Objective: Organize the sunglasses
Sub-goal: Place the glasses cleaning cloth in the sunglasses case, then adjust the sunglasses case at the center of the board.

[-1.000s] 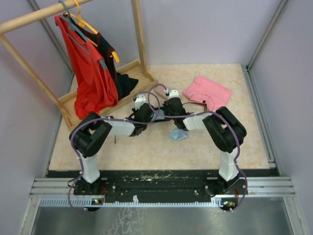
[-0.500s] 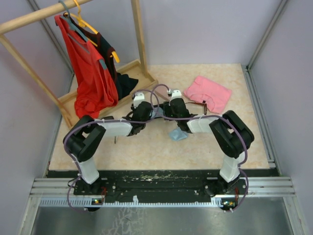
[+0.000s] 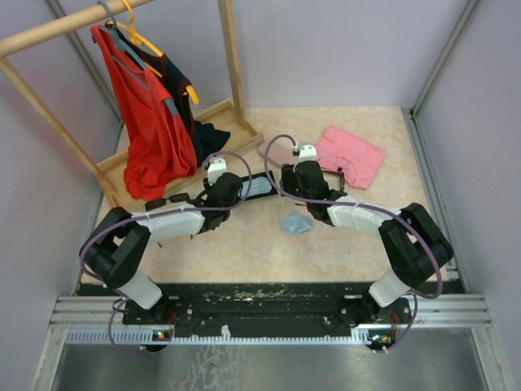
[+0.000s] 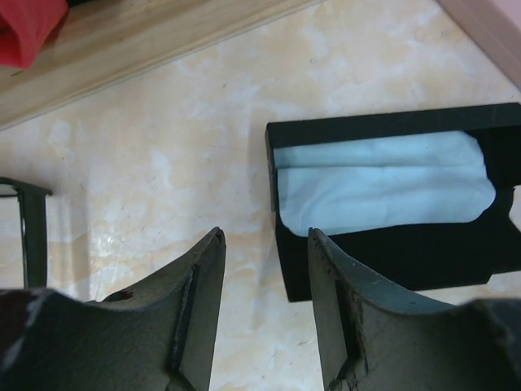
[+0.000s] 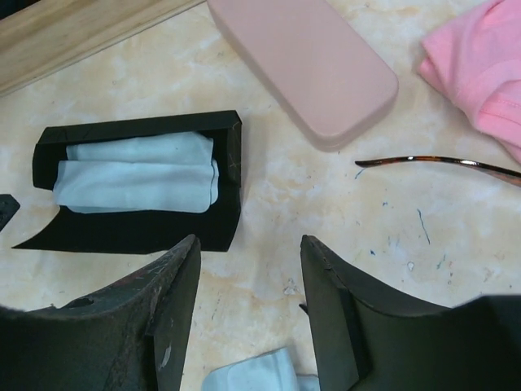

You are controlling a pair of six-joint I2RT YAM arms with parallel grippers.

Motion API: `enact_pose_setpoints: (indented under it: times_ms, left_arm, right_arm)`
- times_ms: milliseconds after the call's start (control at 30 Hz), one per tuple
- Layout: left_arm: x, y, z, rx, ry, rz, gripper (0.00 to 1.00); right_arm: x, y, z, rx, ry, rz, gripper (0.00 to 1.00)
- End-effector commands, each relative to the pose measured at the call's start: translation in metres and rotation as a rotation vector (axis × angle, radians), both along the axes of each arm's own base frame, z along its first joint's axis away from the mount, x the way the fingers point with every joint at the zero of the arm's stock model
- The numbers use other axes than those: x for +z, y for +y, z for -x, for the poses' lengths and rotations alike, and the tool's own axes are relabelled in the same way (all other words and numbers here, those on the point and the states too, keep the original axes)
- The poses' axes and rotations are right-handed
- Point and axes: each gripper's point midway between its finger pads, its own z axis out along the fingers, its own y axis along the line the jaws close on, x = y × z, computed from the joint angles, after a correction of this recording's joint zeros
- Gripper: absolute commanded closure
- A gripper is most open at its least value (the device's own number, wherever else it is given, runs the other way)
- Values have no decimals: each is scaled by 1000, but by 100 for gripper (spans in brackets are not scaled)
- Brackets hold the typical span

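— Left tool point(image 4: 264, 244), how does it stand?
— Fingers parted, nothing between them, low over the surface point(image 4: 163, 138). The black case point(image 4: 391, 252) lies open just ahead to its right, a pale cloth point(image 4: 383, 187) inside. Part of the black pair point(image 4: 32, 236) shows at its far left.
— And the right tool point(image 5: 248, 248)?
— Parted too, and empty. One temple of the brown pair point(image 5: 440, 159) lies on the surface ahead to its right, apart from the pink case point(image 5: 309, 65) farther ahead. The black case sits ahead to its left.
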Motion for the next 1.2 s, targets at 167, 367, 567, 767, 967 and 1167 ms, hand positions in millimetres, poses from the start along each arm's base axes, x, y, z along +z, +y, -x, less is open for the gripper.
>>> enact_pose_setpoints:
  times_ms: [167, 367, 567, 767, 967, 1167]
  left_arm:
    - [21, 10, 17, -4, 19, 55, 45]
    - [22, 16, 31, -4, 57, 70, 44]
    - [26, 25, 46, -9, 49, 99, 43]
    - [28, 27, 49, -12, 50, 103, 43]
    - [32, 29, 51, -14, 44, 100, 43]
    - [37, 32, 53, -16, 37, 99, 43]
  right_arm:
    - [15, 2, 18, -154, 102, -253, 40]
    - [-2, 31, 29, -273, 234, -450, 38]
    - [-9, 48, 40, -410, 267, -578, 38]
    - [-33, 64, 38, -440, 358, -610, 38]
    - [-44, 80, 29, -422, 381, -626, 40]
    - [-41, 84, 24, -422, 366, -652, 44]
